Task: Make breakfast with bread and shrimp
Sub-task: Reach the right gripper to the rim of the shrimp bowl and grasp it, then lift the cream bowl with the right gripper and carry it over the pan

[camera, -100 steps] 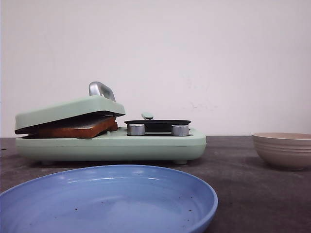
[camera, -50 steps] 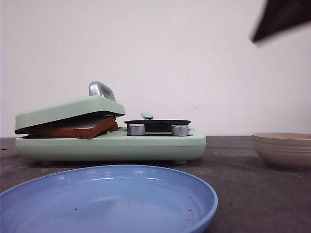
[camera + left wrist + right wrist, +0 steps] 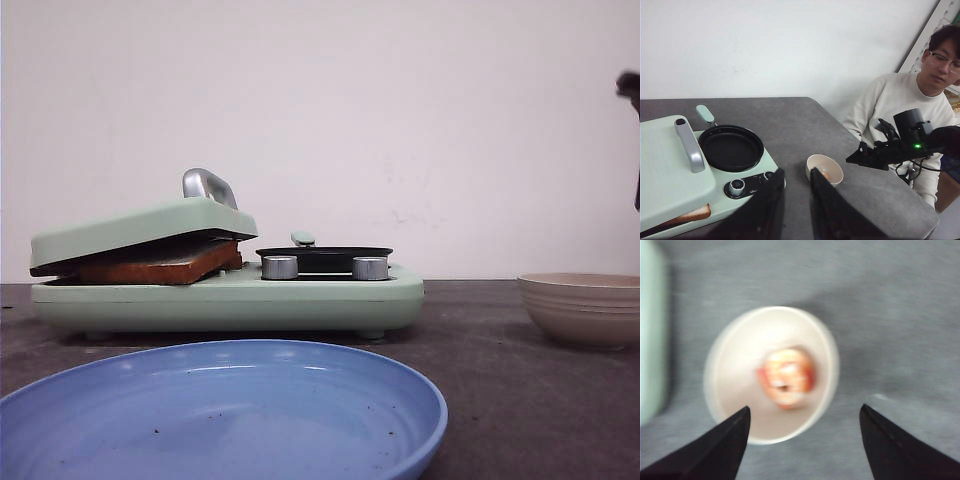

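The bread (image 3: 160, 262) lies browned under the tilted lid of a mint-green breakfast maker (image 3: 300, 300); a corner of it shows in the left wrist view (image 3: 692, 215). A pink-orange shrimp (image 3: 786, 377) lies in a beige bowl (image 3: 725, 360), which stands at the right in the front view (image 3: 585, 308). My right gripper (image 3: 804, 409) is open wide and empty, high above the bowl, blurred. My left gripper (image 3: 796, 172) is slightly open and empty, above the table between the maker and the bowl (image 3: 832, 167).
A large blue plate (image 3: 220, 410) sits at the front. A small black pan (image 3: 731, 147) and two knobs (image 3: 280, 267) are on the maker's right half. A person (image 3: 905, 100) sits beside the table's right end.
The right arm came into the front view's upper right and now shows only as a dark bit at the right edge, lower down. Bread, bowl and plate have not moved.
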